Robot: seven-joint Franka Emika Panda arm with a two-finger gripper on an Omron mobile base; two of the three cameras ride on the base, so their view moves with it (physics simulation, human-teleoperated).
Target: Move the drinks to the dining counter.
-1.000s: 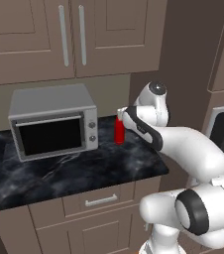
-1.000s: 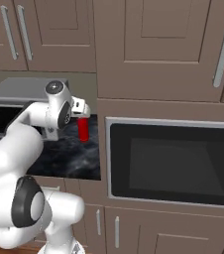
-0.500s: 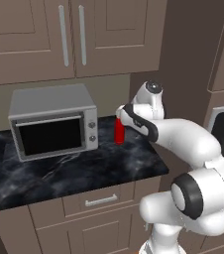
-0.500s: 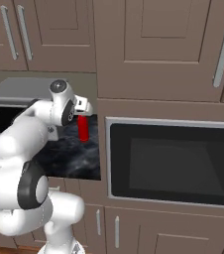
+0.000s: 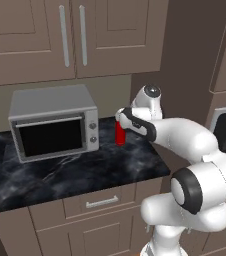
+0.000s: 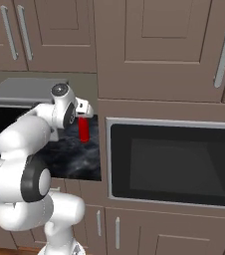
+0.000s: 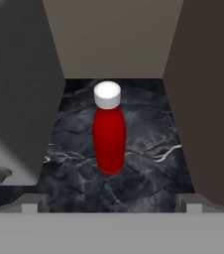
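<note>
Brown shaker-style wall cabinets with long silver bar handles run across the top, and a plain beige wall shows beneath them. Below sits the black marble surface with white veins, carrying a boxy grey countertop oven with a dark glass door. Under it, brown drawer fronts with a silver pull. To the right, a tall brown cabinet column houses a built-in black-fronted oven with a silver frame. Light is even and soft.
</note>
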